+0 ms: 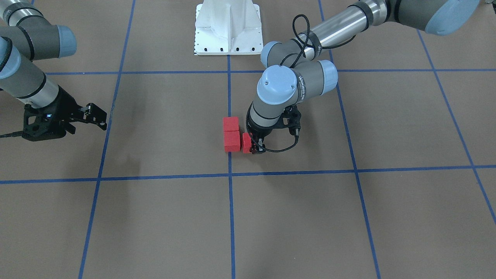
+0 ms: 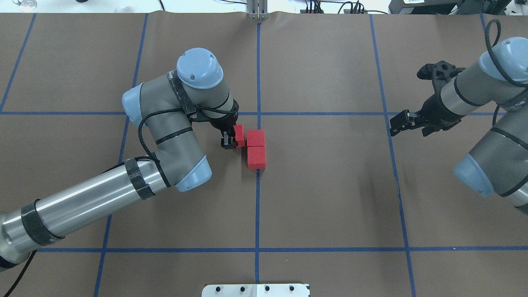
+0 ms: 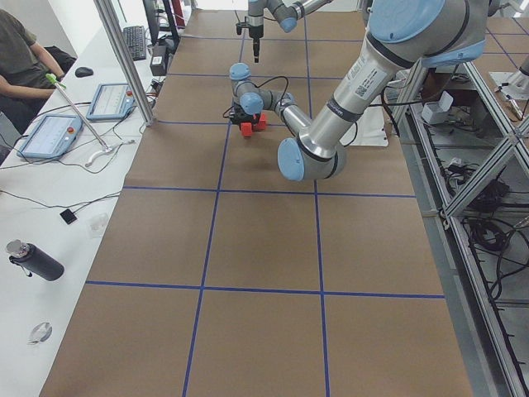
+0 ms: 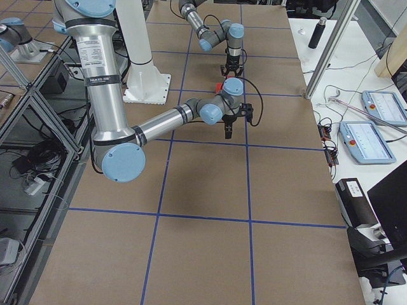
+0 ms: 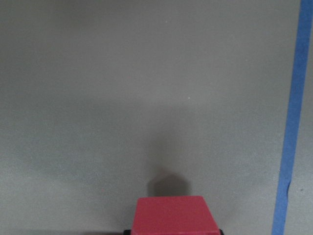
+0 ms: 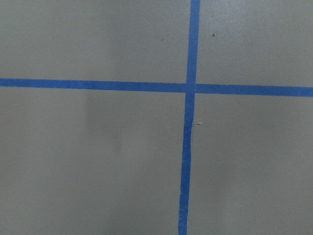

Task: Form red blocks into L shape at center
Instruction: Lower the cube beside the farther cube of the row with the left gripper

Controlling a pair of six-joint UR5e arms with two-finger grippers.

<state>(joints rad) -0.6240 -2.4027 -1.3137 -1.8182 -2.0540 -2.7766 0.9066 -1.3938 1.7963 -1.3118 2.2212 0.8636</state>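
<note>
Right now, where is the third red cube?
Overhead view, left of centre: small matte red cube in the left gripper, beside the farther of two other cubes.

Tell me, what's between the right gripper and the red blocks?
Only bare brown surface and a blue tape line by the right gripper; overhead view shows it.

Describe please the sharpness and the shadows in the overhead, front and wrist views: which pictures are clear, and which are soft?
Overhead exterior: sharp, evenly lit, only faint soft shadows on the brown surface. Exterior front-facing: crisp edges on the red blocks, no glare. Left wrist-mounted: soft and grainy, with a dim shadow just beyond the one red block in view. Right wrist-mounted: blue tape slightly blurred.
</note>
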